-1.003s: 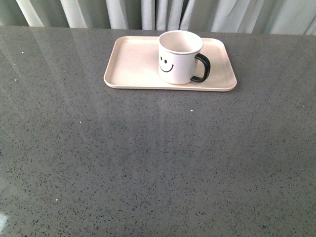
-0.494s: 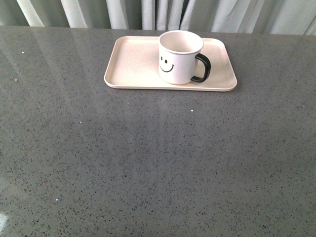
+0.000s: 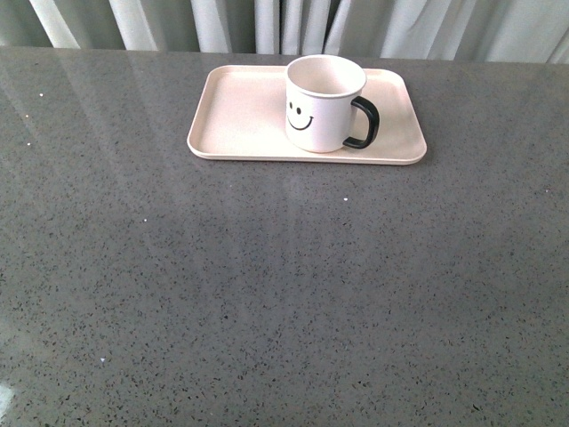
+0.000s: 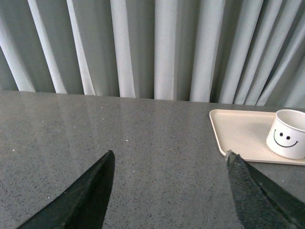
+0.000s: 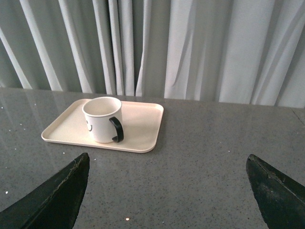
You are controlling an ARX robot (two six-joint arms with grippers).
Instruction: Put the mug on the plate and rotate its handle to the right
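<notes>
White mug (image 3: 322, 102) stands upright on the plate (image 3: 240, 116), right of the plate's middle and close to its front rim. I compare the three front pictures: mug, plate and handle (image 3: 366, 123) sit exactly as they did one second and half a second ago. No shift noted. The handle points to the right, and the smiley face (image 3: 300, 116) looks toward the front camera.

Views compared:
- Front view: shows no arm at all, only the grey speckled table (image 3: 267, 294) and a strip of curtain (image 3: 267, 22) behind it.
- Left wrist view: I see the smiley face and one end of the plate. The handle is hidden behind the mug's body.
- Right wrist view: I see the whole plate and the handle turned toward this camera. The face is only a sliver at the mug's edge.

Arms:
- Left gripper (image 4: 170, 153): fingers spread wide, nothing between them but bare table. It is well apart from the plate, which lies off to one side.
- Right gripper (image 5: 167, 156): fingers spread wide too, holding nothing. It is drawn well back from the plate, with mug and plate in view beyond its fingertips.
</notes>
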